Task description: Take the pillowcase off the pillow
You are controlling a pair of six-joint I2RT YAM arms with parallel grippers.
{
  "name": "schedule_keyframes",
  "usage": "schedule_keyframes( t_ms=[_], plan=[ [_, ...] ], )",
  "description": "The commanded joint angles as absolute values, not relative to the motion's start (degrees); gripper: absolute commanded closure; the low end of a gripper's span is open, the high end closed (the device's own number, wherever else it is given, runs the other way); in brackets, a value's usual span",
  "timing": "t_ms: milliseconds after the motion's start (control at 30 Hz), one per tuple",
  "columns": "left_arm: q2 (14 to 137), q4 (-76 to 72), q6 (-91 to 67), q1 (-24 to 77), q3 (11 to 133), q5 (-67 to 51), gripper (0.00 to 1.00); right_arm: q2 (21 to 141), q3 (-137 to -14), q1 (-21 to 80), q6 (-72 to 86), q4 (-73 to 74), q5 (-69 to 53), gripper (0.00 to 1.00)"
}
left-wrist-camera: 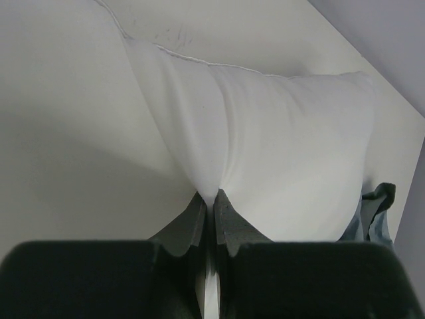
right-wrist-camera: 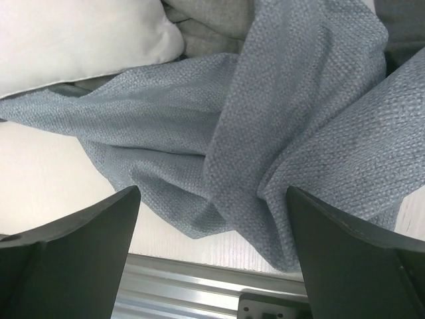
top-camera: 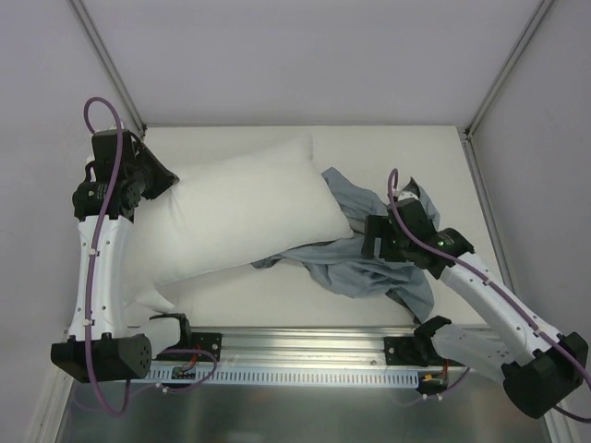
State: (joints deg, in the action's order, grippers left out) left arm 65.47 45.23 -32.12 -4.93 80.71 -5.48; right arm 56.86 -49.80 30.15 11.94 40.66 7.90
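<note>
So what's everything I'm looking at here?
pillow: one, white, lying across the middle and left of the table
pillowcase: one, blue-grey, crumpled at the pillow's right end, towards the near edge
table: one, white, under everything
rail: one, silver metal, along the table's near edge
cables: two, purple, one running along each arm
arms: two, white and black, mounted at the near edge, one on each side
left pincer: one, black, shut on a fold of the pillow at its left end
right pincer: one, black, open, over the pillowcase
</note>
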Motion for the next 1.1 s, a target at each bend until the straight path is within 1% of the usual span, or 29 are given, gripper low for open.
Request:
schedule_keyframes(
  t_ms=[0,67,200,233,300,333,367,433,467,500,533,567,600,667,700,733,767,800,867,900,1000,1033,1067],
  plan=[
    [64.6,40.1,-32.0,-4.8,82.2,-6.7,1.0,55.8,-50.6,33.9,12.3,39.9,13.9,0.04],
    [64.7,40.0,-32.3,-4.8,82.1,-6.9,1.0,56.9,-49.3,36.8,12.5,37.9,12.7,0.04],
    [64.7,40.1,-32.6,-4.8,81.8,-7.4,1.0,65.0,-47.2,42.7,14.0,34.1,11.9,0.04],
    [64.7,40.1,-32.7,-4.7,81.7,-7.6,1.0,69.6,-47.1,44.9,14.5,32.3,12.0,0.04],
    [64.7,40.0,-32.7,-4.8,81.7,-7.8,1.0,74.2,-47.5,46.7,15.6,30.3,12.0,0.04],
    [64.7,40.0,-32.6,-4.8,81.8,-8.0,1.0,78.6,-48.3,46.9,16.1,30.1,12.4,0.03],
    [64.7,40.1,-32.6,-4.7,81.9,-8.1,1.0,80.5,-48.7,47.2,16.5,30.1,12.7,0.01],
    [64.6,40.1,-32.1,-4.8,82.3,-7.9,1.0,83.8,-49.4,47.3,17.4,30.3,13.8,0.19],
    [64.6,40.0,-31.7,-4.8,82.4,-7.9,1.0,83.9,-49.6,47.3,17.9,30.8,14.5,0.31],
    [64.5,40.1,-31.6,-4.7,82.7,-7.8,1.0,83.8,-49.7,47.1,18.0,32.2,17.7,0.67],
    [64.5,40.1,-31.4,-4.7,82.9,-7.8,1.0,81.9,-49.9,46.8,18.2,33.4,19.7,0.87],
    [64.5,40.1,-31.0,-4.7,83.0,-7.6,1.0,80.6,-50.7,44.8,18.5,36.9,22.0,0.99],
    [64.5,40.1,-31.0,-4.8,83.2,-7.6,1.0,79.0,-51.1,42.9,18.6,38.6,24.9,0.99],
    [64.7,40.1,-30.9,-4.8,83.7,-7.6,1.0,72.4,-51.9,38.4,18.0,41.1,26.6,0.99],
    [64.8,40.0,-30.8,-4.9,84.3,-7.6,1.0,69.5,-53.0,33.0,17.5,43.0,27.0,0.99],
    [64.9,40.1,-30.8,-5.0,84.6,-7.5,1.0,66.8,-53.7,30.1,16.4,43.5,26.8,0.99],
    [64.8,40.0,-31.0,-5.5,85.0,-7.5,1.0,61.1,-54.7,26.8,15.7,43.9,26.5,0.99],
    [64.9,40.1,-31.1,-6.1,85.7,-7.6,1.0,58.6,-57.2,20.4,15.2,44.8,25.5,0.99],
    [64.8,40.1,-31.9,-8.0,86.4,-8.0,1.0,55.0,-61.4,14.2,14.9,45.9,23.7,0.99],
    [64.9,40.0,-32.2,-8.5,87.4,-8.3,1.0,53.3,-66.7,10.0,14.9,47.1,22.8,0.99],
    [65.6,40.1,-33.0,-10.0,89.5,-8.9,1.0,54.0,-76.7,6.9,13.9,50.3,23.4,0.99],
    [65.7,40.1,-33.5,-10.0,90.1,-8.9,1.0,54.9,-83.5,6.9,13.5,51.0,23.6,0.99],
    [65.7,40.2,-34.0,-10.1,90.4,-8.2,1.0,56.0,-86.7,6.9,13.1,52.5,23.7,0.99]
  ],
)
